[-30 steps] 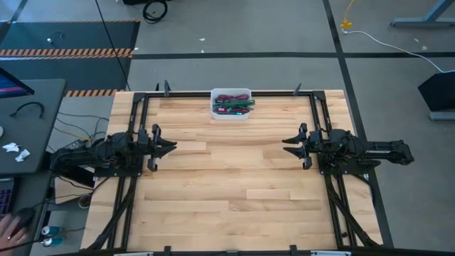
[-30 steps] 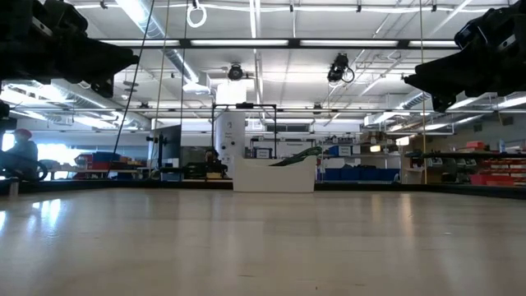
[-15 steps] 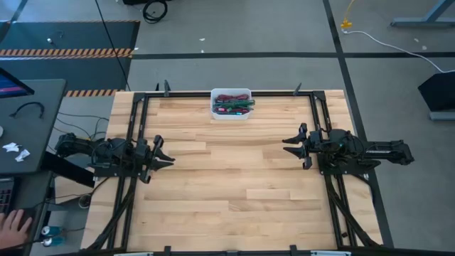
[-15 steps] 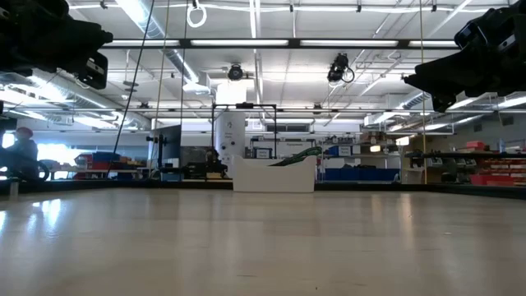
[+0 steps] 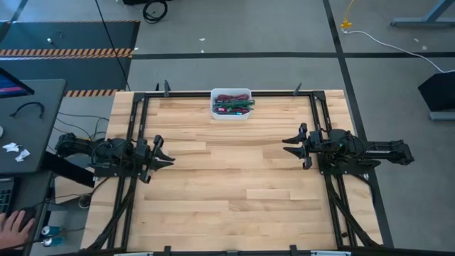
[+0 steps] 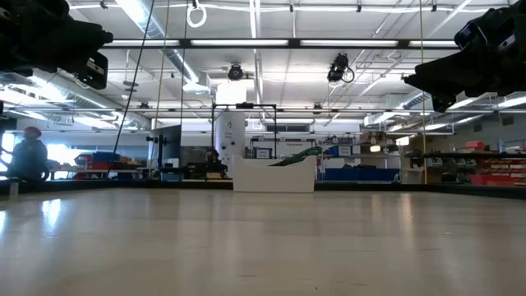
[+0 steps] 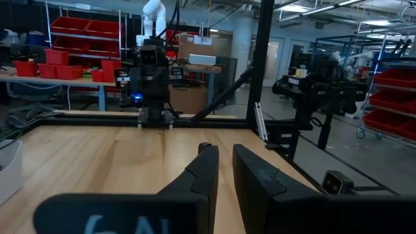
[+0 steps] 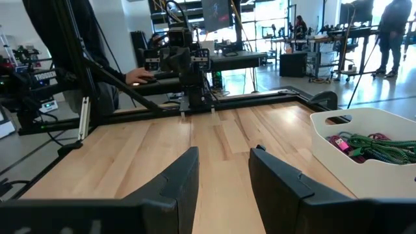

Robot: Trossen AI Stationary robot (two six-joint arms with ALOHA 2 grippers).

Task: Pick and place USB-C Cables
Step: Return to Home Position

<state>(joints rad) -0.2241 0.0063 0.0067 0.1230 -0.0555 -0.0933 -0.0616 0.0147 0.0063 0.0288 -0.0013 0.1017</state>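
The USB-C cables (image 5: pixel 233 105) lie as a tangle of maroon, green and purple bundles in a white bin (image 5: pixel 214 113) at the middle of the table's far edge. The right wrist view shows the cables (image 8: pixel 370 146) over the bin's rim (image 8: pixel 338 120). My left gripper (image 5: pixel 168 155) hovers over the table's left side, its fingers (image 7: pixel 208 172) a narrow gap apart. My right gripper (image 5: pixel 288 146) hovers over the right side, open wider (image 8: pixel 224 156). Both point toward the table's middle and are well apart from the bin.
Bare wooden tabletop (image 5: pixel 234 178) stretches between the two grippers and in front of the bin. A black frame (image 5: pixel 313 114) runs along the table's sides. A person's hand (image 5: pixel 11 227) rests at a desk beyond the table's left edge.
My left arm has shifted slightly toward the table's near edge, then held still for the last half second. The right arm and the bin have stayed put.
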